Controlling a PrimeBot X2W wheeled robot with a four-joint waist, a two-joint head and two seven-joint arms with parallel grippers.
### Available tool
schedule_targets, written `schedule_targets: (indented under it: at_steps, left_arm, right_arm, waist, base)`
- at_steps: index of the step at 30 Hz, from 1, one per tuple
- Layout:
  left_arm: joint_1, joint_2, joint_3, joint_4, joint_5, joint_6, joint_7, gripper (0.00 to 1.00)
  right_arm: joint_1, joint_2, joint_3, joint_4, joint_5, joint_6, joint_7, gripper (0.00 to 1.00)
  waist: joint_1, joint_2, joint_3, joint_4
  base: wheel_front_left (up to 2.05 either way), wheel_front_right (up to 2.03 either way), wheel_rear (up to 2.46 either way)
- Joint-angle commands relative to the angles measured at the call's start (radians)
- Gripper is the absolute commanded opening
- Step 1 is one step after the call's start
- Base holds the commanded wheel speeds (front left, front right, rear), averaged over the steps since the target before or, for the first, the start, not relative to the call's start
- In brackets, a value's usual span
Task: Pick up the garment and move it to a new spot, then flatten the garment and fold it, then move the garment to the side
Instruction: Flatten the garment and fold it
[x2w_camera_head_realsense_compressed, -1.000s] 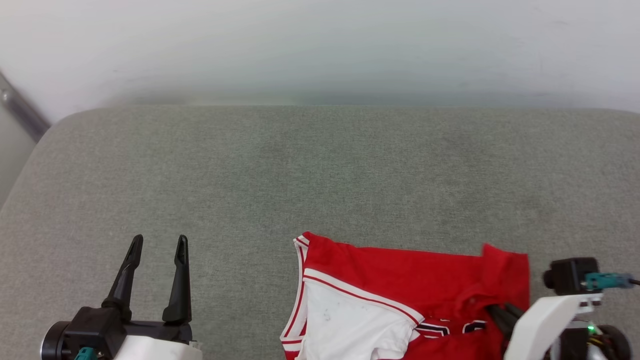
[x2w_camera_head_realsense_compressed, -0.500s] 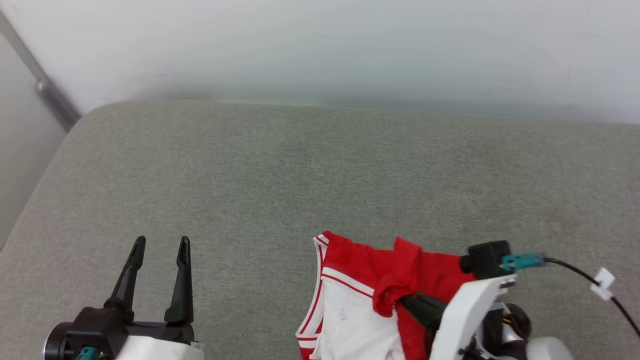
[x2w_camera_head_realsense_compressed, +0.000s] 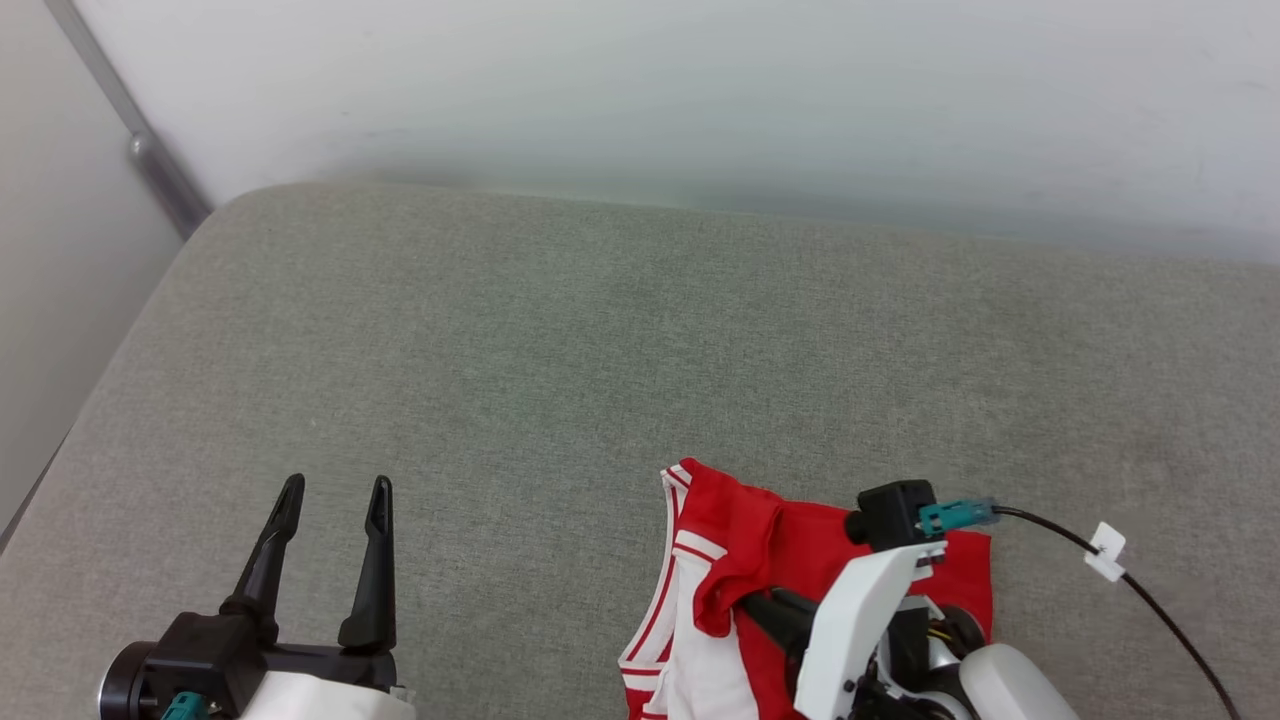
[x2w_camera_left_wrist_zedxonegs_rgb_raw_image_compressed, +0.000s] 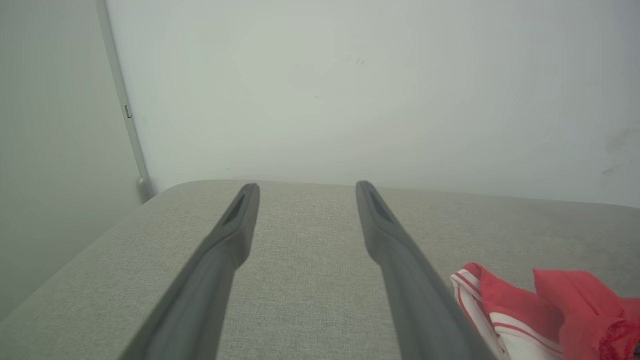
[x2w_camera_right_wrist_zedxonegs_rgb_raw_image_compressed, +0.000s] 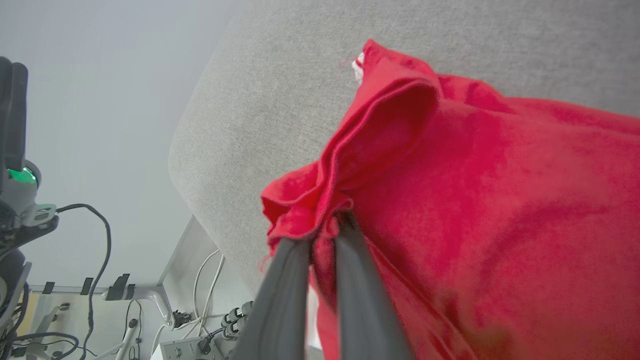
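Right gripper (x2w_camera_right_wrist_zedxonegs_rgb_raw_image_compressed: 331, 229) clamped on bunched red fold of soft jersey (x2w_camera_head_realsense_compressed: 800, 545), fabric crumpled. Left gripper (x2w_camera_head_realsense_compressed: 337, 487) fingers apart, empty, over grey woven cushion (x2w_camera_head_realsense_compressed: 560, 340).

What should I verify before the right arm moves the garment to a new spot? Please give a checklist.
1. Right gripper shut on the garment: ok, red fabric is bunched in its grip.
2. Left gripper open, apart from the garment: ok.
3. Bare space on the grey cushion: ok.
4. Whole garment lifted: not ok, its striped edge lies on the cushion.
5. Garment's lower part free of snags: cannot tell, cut off by the frame.
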Motion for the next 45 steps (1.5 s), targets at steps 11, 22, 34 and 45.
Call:
schedule_targets:
  at_steps: [11, 22, 34, 45]
  left_arm:
    - [-0.008, -0.006, 0.012, -0.025, -0.006, -0.001, -0.005, 1.00]
    - [-0.015, -0.012, 0.018, -0.034, -0.003, -0.001, -0.005, 1.00]
    - [-0.017, -0.011, 0.005, -0.037, 0.004, -0.001, -0.004, 1.00]
    - [0.014, -0.004, -0.013, -0.043, 0.008, -0.001, -0.004, 1.00]
  right_arm:
    - [-0.129, 0.002, 0.037, -0.026, -0.128, 0.000, -0.029, 1.00]
    - [-0.188, -0.216, -0.132, -0.146, -0.511, 0.000, -0.212, 1.00]
    - [0.023, -0.242, -0.337, -0.284, -0.551, 0.000, -0.517, 1.00]
    - [0.214, -0.090, -0.406, -0.384, -0.639, 0.000, -0.624, 1.00]
  waist:
    - [0.0000, 0.0000, -0.010, -0.041]
    - [0.0000, 0.0000, -0.007, -0.133]
    - [0.0000, 0.0000, 0.002, -0.164]
    - [0.0000, 0.0000, -0.002, -0.158]
  base:
    - [0.00, 0.00, 0.00]
    - [0.00, 0.00, 0.00]
    - [0.00, 0.00, 0.00]
    - [0.00, 0.00, 0.00]
